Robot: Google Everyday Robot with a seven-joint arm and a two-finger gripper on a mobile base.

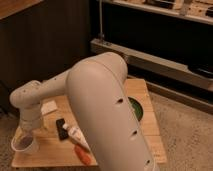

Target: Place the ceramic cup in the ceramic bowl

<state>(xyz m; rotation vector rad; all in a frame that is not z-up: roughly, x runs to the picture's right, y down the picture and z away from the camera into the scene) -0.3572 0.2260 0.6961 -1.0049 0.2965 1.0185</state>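
We see the gripper (pixel 27 131) right above the ceramic cup (pixel 22 146), which sits at the near-left corner of the counter (pixel 50 148); we cannot tell whether it has hold of the cup. The ceramic bowl (pixel 136 110) lies well apart to the right, half hidden by the arm. A loose hold could drop the cup off the edge. A low carry could strike the black object (pixel 62 129) and the white bottle (pixel 79 136) between them.

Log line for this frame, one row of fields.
gripper: over cup, table corner | bowl: partly hidden behind arm | cup not yet in bowl
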